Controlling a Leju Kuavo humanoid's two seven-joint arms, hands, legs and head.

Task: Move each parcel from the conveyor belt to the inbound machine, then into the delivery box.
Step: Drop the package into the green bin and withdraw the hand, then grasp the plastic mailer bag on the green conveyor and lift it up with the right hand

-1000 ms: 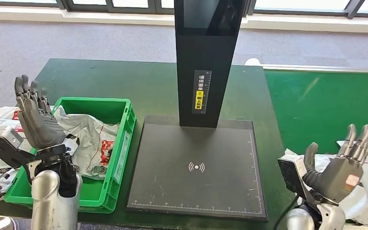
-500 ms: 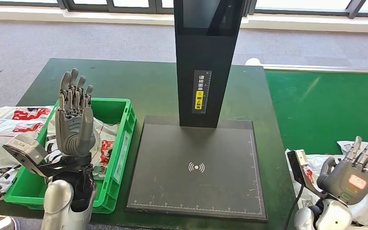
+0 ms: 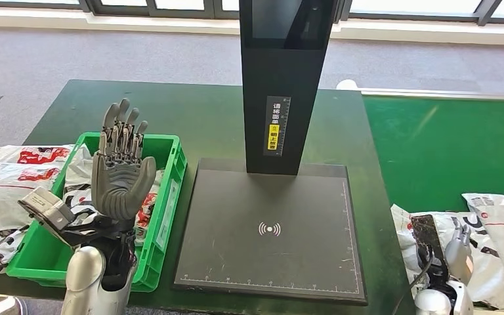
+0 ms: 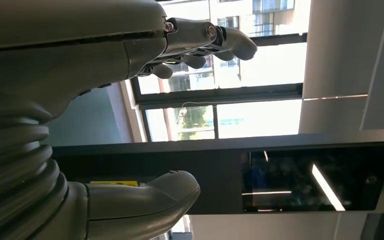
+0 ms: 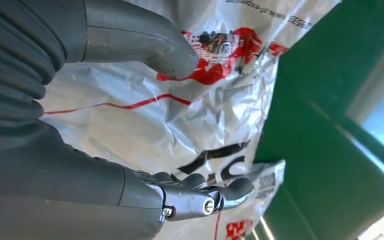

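Note:
My left hand [image 3: 121, 177] is raised upright over the green delivery box [image 3: 168, 197], palm towards me, fingers spread and holding nothing. In its wrist view the left hand [image 4: 70, 60] is open in front of the machine's dark screen [image 4: 320, 180]. My right hand [image 3: 458, 248] hangs low at the bottom right, above a crumpled white parcel [image 3: 426, 239] on the green conveyor belt [image 3: 446, 144]. Seen from the wrist, the right hand [image 5: 55, 165] has thumb and fingers apart just over the white parcel [image 5: 180, 115] with red print. The inbound machine's black plate [image 3: 272, 230] is bare.
The machine's black column [image 3: 282, 85] rises behind the plate. A second white parcel [image 3: 502, 213] lies further right on the belt. Bagged parcels partly fill the box, and more parcels [image 3: 10, 177] lie on the table left of it. Grey floor lies beyond the dark green table [image 3: 170, 111].
My left hand has swung rightwards over the box and turned its palm towards me. My right hand has dropped lower towards the parcel at the bottom right.

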